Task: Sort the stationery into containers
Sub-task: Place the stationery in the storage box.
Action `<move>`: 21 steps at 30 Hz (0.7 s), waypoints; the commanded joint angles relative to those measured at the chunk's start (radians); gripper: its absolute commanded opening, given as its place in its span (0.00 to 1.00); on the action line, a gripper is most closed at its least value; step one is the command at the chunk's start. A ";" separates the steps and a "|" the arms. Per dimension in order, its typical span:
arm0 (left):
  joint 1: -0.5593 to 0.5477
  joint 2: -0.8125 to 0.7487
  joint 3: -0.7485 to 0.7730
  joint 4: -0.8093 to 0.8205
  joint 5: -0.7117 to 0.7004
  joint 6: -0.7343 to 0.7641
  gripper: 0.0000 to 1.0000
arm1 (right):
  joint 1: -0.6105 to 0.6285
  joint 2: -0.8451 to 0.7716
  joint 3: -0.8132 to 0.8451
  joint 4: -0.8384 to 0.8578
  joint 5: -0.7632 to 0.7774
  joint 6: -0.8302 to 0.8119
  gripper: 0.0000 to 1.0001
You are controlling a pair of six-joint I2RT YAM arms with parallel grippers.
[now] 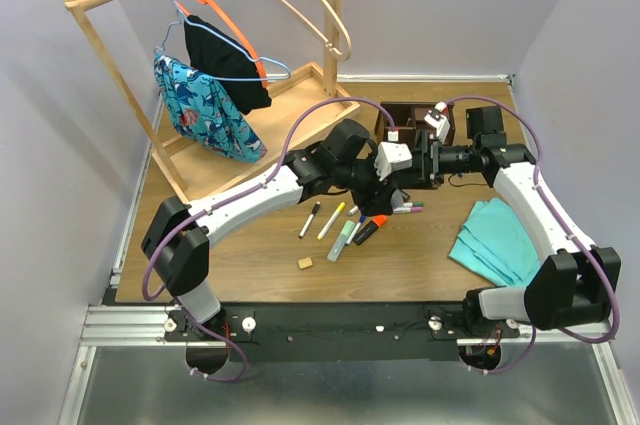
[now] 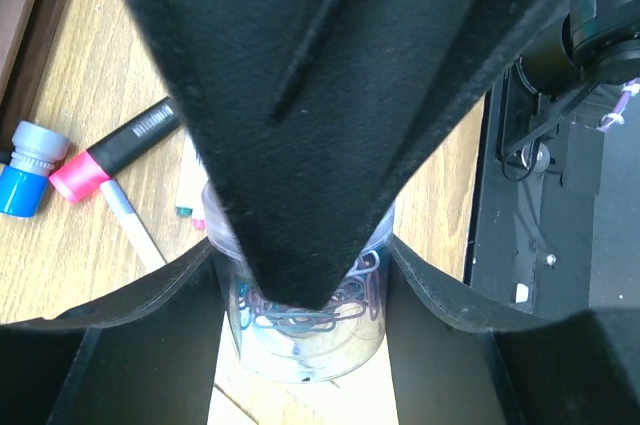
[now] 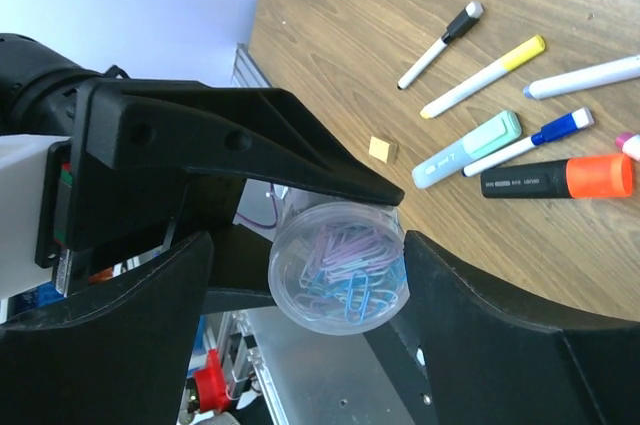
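A small clear round tub [image 2: 300, 340] of purple and blue paper clips hangs in the air between both grippers; it also shows in the right wrist view [image 3: 338, 270]. My left gripper [image 2: 300, 250] is shut on its sides. My right gripper [image 3: 308, 245] is open and straddles the tub, with one finger [image 3: 470, 305] against it and a gap on the other side. The grippers meet [image 1: 424, 166] in front of the dark brown organizer [image 1: 405, 120]. On the table lie a black-capped marker [image 3: 440, 43], a yellow marker [image 3: 484, 76], a green highlighter [image 3: 466, 149], an orange highlighter [image 3: 556, 178] and a tan eraser [image 3: 382, 149].
A folded teal cloth [image 1: 497, 237] lies at the right. A wooden clothes rack [image 1: 200, 65] with hangers and garments stands at the back left. A pink-capped marker [image 2: 115, 148] and a blue-and-grey cap [image 2: 28, 167] lie below the left wrist.
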 commanded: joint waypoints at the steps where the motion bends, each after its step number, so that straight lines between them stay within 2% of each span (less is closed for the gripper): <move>1: -0.003 -0.022 0.041 -0.001 -0.037 0.036 0.52 | 0.009 -0.027 -0.027 -0.073 0.011 -0.034 0.84; 21: -0.003 -0.046 0.050 -0.008 -0.026 0.033 0.52 | 0.009 -0.011 -0.070 -0.068 0.008 -0.028 0.83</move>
